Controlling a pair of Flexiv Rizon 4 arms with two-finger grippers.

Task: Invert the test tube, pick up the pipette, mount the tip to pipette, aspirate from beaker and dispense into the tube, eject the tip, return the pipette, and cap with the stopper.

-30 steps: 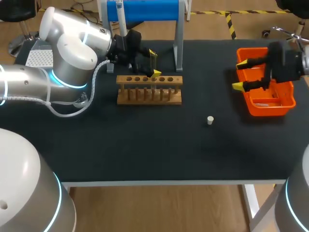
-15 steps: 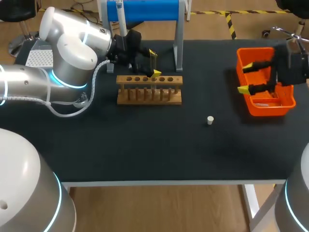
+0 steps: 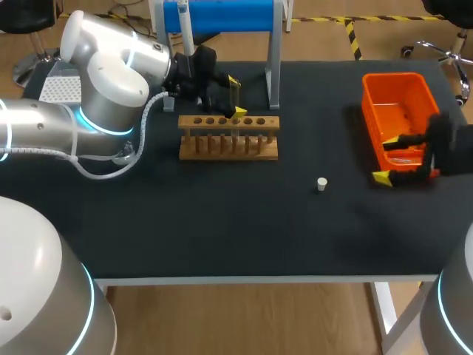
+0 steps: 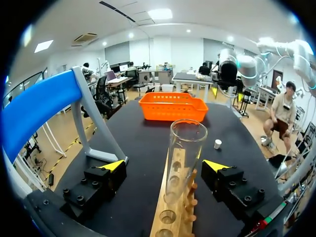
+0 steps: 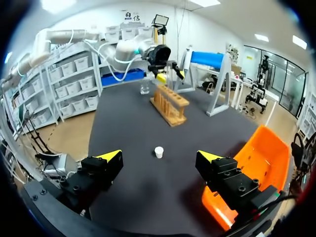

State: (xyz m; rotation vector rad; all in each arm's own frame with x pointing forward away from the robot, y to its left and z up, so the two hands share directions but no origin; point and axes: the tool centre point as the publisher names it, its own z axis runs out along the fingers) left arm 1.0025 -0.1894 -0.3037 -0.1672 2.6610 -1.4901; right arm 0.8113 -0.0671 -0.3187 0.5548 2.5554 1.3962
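A clear test tube [image 4: 185, 153] stands mouth up in the wooden rack [image 3: 229, 137], between the fingers of my left gripper [image 4: 164, 166]. That gripper is open, with a gap on both sides of the glass. The small white stopper [image 3: 321, 184] lies on the black mat right of the rack; it also shows as the stopper [image 5: 158, 151] ahead of my right gripper [image 5: 159, 157]. My right gripper [image 3: 386, 158] is open and empty at the front left corner of the orange bin [image 3: 399, 89]. A white pipette [image 3: 185, 29] hangs on the blue stand.
The blue stand [image 3: 222, 15] with grey legs rises behind the rack. A glass beaker [image 5: 144, 88] sits beyond the rack's far end, near my left arm [image 3: 111, 89]. Bare black mat [image 3: 222, 222] stretches from the rack to the table's front edge.
My right gripper has moved from above the orange bin down toward its front left corner, staying open. The left arm and test tube have not moved.
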